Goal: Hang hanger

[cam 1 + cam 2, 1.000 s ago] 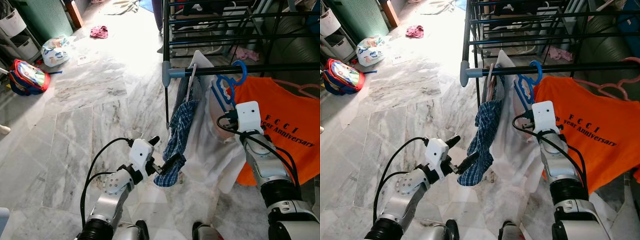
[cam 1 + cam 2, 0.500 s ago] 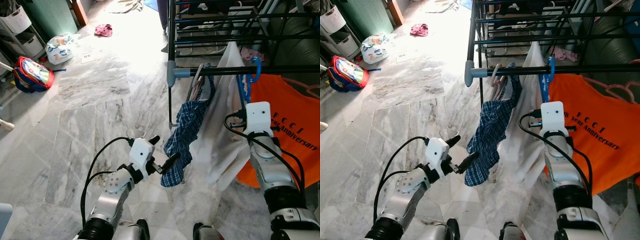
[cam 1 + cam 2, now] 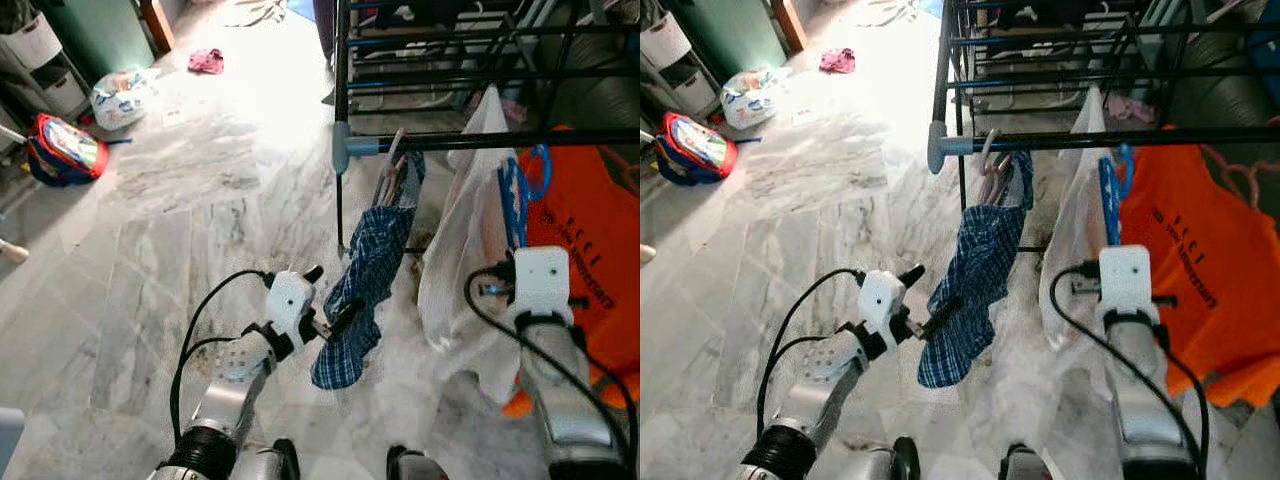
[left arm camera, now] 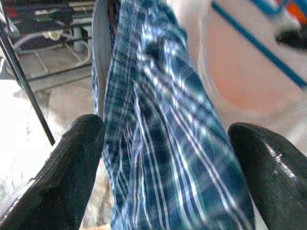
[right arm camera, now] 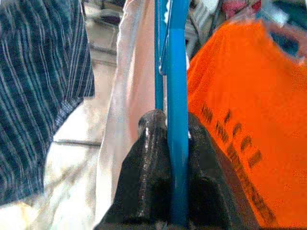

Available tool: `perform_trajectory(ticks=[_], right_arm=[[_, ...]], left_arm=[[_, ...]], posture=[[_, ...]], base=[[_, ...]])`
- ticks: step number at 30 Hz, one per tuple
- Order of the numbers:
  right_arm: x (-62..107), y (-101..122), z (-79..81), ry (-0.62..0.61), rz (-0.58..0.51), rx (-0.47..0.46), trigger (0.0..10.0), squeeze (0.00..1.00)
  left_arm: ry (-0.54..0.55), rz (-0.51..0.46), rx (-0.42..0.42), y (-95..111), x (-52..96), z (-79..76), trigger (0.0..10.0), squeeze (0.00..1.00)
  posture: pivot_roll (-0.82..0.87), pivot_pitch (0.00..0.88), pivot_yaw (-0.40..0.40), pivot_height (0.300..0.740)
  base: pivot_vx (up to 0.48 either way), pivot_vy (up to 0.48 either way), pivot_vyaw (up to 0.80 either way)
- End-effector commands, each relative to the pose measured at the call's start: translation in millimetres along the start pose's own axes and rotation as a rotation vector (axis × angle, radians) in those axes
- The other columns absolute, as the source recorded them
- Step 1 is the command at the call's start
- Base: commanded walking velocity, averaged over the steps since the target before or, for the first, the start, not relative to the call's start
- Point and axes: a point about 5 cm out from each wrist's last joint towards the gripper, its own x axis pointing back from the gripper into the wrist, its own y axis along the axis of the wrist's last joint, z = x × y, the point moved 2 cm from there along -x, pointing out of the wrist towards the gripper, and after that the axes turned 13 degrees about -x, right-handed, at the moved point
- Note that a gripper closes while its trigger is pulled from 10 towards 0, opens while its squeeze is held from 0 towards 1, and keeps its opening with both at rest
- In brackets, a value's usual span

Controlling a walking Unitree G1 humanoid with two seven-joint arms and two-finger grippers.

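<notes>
A blue hanger (image 3: pixel 518 198) carrying a white garment (image 3: pixel 468 250) hangs upright beside the black rail (image 3: pixel 480 139) of a drying rack. Its hook (image 3: pixel 541 163) sits just under the rail; whether it touches the rail I cannot tell. My right gripper (image 5: pixel 168 122) is shut on the hanger's blue bar, below the rail. A blue plaid shirt (image 3: pixel 362 285) hangs from the rail on a pale hanger (image 3: pixel 393 170). Low on the left, my left gripper (image 3: pixel 330 295) is open, with the plaid cloth (image 4: pixel 163 134) between its fingers.
An orange T-shirt (image 3: pixel 595 215) hangs to the right of the white garment. More black rack bars (image 3: pixel 450 40) stand behind. On the marble floor (image 3: pixel 180 200) lie a colourful backpack (image 3: pixel 62 148), a plastic bag (image 3: pixel 118 95) and a pink cloth (image 3: pixel 207 60).
My right gripper has come towards me with the blue hanger, so its hook now shows just below the rail. The left gripper has edged into the plaid shirt.
</notes>
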Motion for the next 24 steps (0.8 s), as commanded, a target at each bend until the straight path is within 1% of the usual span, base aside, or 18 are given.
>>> perform_trajectory(ticks=[1,3,4,5,6,7,8,9,10,11,13,16,17,18,20,23,24], right_arm=[[9.5,5,1.0,-0.019,-0.027,0.0,0.0,0.0],[17.6,2,-0.2,-0.034,-0.019,0.008,0.0,0.0],[17.6,2,-0.2,-0.034,-0.019,0.008,0.0,0.0],[20.6,0,-0.7,-0.038,-0.013,0.004,1.5,0.0],[25.2,-1,-0.4,-0.042,-0.009,-0.001,2.4,0.0],[29.1,-1,-0.2,-0.045,-0.007,-0.005,2.4,0.0],[34.8,-2,0.8,-0.048,-0.002,-0.016,5.1,0.0],[34.8,-2,0.8,-0.048,-0.002,-0.016,5.1,0.0],[40.3,-4,1.5,-0.052,0.003,-0.028,8.5,0.0],[46.3,-6,2.8,-0.052,0.014,-0.045,10.0,0.0],[55.0,-10,6.2,-0.046,0.031,-0.075,10.0,0.0],[59.3,-13,9.2,-0.038,0.043,-0.09,10.0,0.0],[61.4,-17,12.5,-0.029,0.061,-0.11,10.0,0.0],[61.8,-19,14.2,-0.025,0.068,-0.121,10.0,0.0],[59.9,-19,20.0,0.0,0.07,-0.127,10.0,0.0],[55.3,-21,24.7,0.031,0.076,-0.13,10.0,0.0],[53.0,-21,25.1,0.04,0.077,-0.131,10.0,0.0]], left_arm=[[0.028,0.022,-0.019,-3,1.3,3.9,10.0,0.0],[0.061,0.036,-0.056,-3,-0.4,6.9,10.0,0.0],[0.061,0.036,-0.056,-3,-0.4,6.9,10.0,0.0],[0.074,0.046,-0.057,-5,-0.8,8.0,10.0,0.0],[0.096,0.058,-0.064,-6,-0.6,10.6,10.0,0.0],[0.118,0.069,-0.07,-8,-0.1,12.9,10.0,0.0],[0.139,0.092,-0.079,-11,1.2,14.8,10.0,0.0],[0.139,0.092,-0.079,-11,1.2,14.8,10.0,0.0],[0.156,0.105,-0.082,-14,3.0,15.8,10.0,0.0],[0.176,0.118,-0.095,-16,5.2,17.1,10.0,0.0],[0.195,0.139,-0.113,-19,8.6,18.6,10.0,0.0],[0.202,0.144,-0.122,-21,10.7,19.5,10.0,0.0],[0.23,0.149,-0.136,-22,13.9,23.8,10.0,0.0],[0.245,0.154,-0.138,-23,15.7,26.4,10.0,0.0],[0.305,0.174,-0.133,-26,19.5,35.4,10.0,0.0],[0.358,0.197,-0.144,-28,23.1,42.6,10.0,0.0],[0.386,0.206,-0.135,-29,23.3,45.1,10.0,0.0]], posture=[[-0.14,0.211,0.113,0.74],[-0.15,0.208,0.111,0.74],[-0.15,0.208,0.111,0.74],[-0.16,0.208,0.109,0.74],[-0.17,0.209,0.109,0.74],[-0.18,0.21,0.11,0.74],[-0.19,0.211,0.114,0.74],[-0.19,0.211,0.114,0.74],[-0.2,0.214,0.115,0.74],[-0.22,0.218,0.111,0.74],[-0.21,0.217,0.108,0.74],[-0.2,0.206,0.099,0.74],[-0.18,0.182,0.093,0.74],[-0.18,0.182,0.093,0.74],[-0.14,0.141,0.081,0.74],[-0.12,0.125,0.076,0.74],[-0.11,0.111,0.069,0.74]], base=[[0.0,0.0,0.0],[0.0,0.0,0.0],[0.0,0.0,0.0],[0.0,0.0,0.0],[0.0,0.0,0.0],[0.0,0.0,0.0],[0.0,0.0,0.0],[0.0,0.0,0.0],[0.0,0.0,0.0],[0.0,0.0,0.0],[0.0,0.0,0.0],[0.0,0.0,0.0],[0.0,0.0,0.0],[0.0,0.0,0.0],[0.0,0.0,0.0],[0.0,0.0,0.0],[0.0,0.0,0.0]])
